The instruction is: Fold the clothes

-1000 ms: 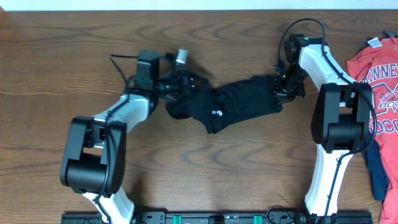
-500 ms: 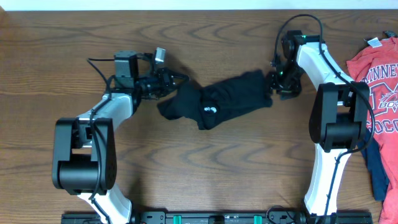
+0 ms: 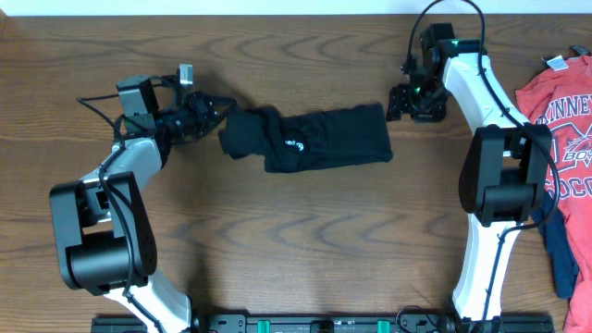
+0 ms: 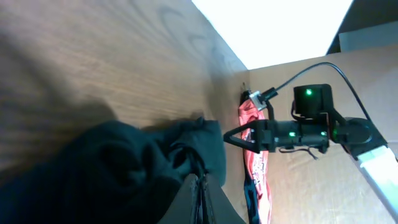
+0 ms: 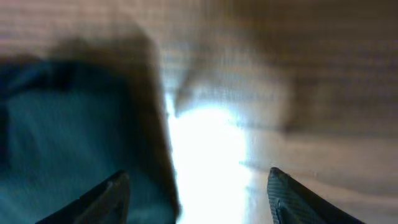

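the black t-shirt (image 3: 324,141) lies bunched into a long, rumpled strip across the far middle of the bench (image 3: 277,250), running left to right. a small white mark (image 3: 294,145) shows on its left half.

the left end effector (image 3: 215,120) is at the strip's left end. its fingers are pinched tight together on a fold of the black fabric, and from the left wrist view the cloth bulges up around the closed tips. the arm reaches in from the left, raised above the wood.

the right end effector (image 3: 400,102) sits just beside the shirt's far right corner, not touching it. its fingers stand wide apart with only bare wood between them, holding nothing. in the right wrist view, which is blurred, the dark cloth lies off to one side of the gap.

at the right edge of the bench, well apart from the black shirt, lies a red t-shirt (image 3: 566,111) with white lettering. a navy garment (image 3: 561,254) pokes out on its near side.
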Action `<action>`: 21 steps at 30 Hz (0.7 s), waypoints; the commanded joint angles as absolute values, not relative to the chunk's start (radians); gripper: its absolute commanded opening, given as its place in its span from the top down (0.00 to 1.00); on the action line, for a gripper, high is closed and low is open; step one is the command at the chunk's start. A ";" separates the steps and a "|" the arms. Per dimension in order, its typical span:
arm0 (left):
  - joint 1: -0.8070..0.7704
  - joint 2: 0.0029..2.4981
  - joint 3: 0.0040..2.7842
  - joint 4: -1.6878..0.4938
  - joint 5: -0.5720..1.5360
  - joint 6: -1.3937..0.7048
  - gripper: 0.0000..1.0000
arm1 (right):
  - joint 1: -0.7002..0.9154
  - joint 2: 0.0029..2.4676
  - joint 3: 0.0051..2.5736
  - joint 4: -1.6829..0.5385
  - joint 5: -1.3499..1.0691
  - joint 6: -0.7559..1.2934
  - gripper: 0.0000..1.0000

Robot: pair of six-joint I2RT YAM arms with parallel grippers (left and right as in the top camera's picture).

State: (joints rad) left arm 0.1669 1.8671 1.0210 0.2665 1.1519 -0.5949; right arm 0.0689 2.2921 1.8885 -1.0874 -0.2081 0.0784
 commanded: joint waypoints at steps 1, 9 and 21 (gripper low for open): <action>0.160 1.872 1.097 0.270 1.191 -0.612 0.94 | 0.099 2.325 1.901 -1.062 -0.218 0.075 0.31; 0.149 1.872 1.208 0.270 1.224 -0.680 0.94 | 0.151 2.441 1.901 -1.014 -0.278 0.121 0.65; -0.009 1.872 1.240 0.279 1.223 -0.704 0.94 | 0.231 2.531 1.902 -1.006 -0.289 0.154 0.71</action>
